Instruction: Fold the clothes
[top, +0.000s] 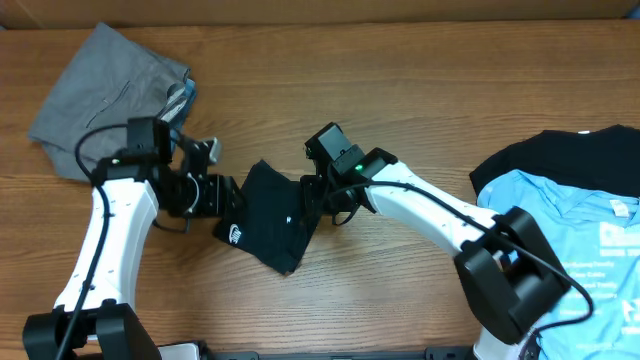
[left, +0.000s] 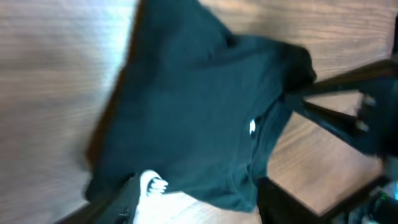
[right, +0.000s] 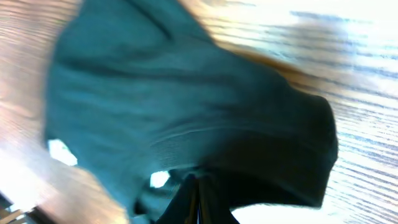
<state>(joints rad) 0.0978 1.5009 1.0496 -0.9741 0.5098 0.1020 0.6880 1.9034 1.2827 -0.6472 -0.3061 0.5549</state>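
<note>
The black garment (top: 268, 222) is seen lying crumpled on the table (top: 400, 80) close to its middle, slightly toward 7 o'clock, and it is flanked by both arms. The right gripper (top: 318, 197) is set at the cloth's 3 o'clock edge; in the right wrist view its fingers (right: 194, 198) are pressed together, apparently with a bunch of fabric pinched between them. The left gripper (top: 225, 197) is placed at the 9 o'clock edge with its fingers (left: 129, 200) spread wide, the hem near the white logo (left: 152, 185) lying between them but nothing being gripped. The chief risk is judged to be a one-sided pull: if the cloth is lifted or dragged before the left jaws are closed, it would be swung and bunched further rather than spread. Several layers may also be caught by the right pinch, so that a crooked fold would be produced. The grey garment (top: 105, 95) at 10 o'clock and the light blue shirt (top: 570, 240) at 4 o'clock are well apart, so snagging is thought unlikely.
</note>
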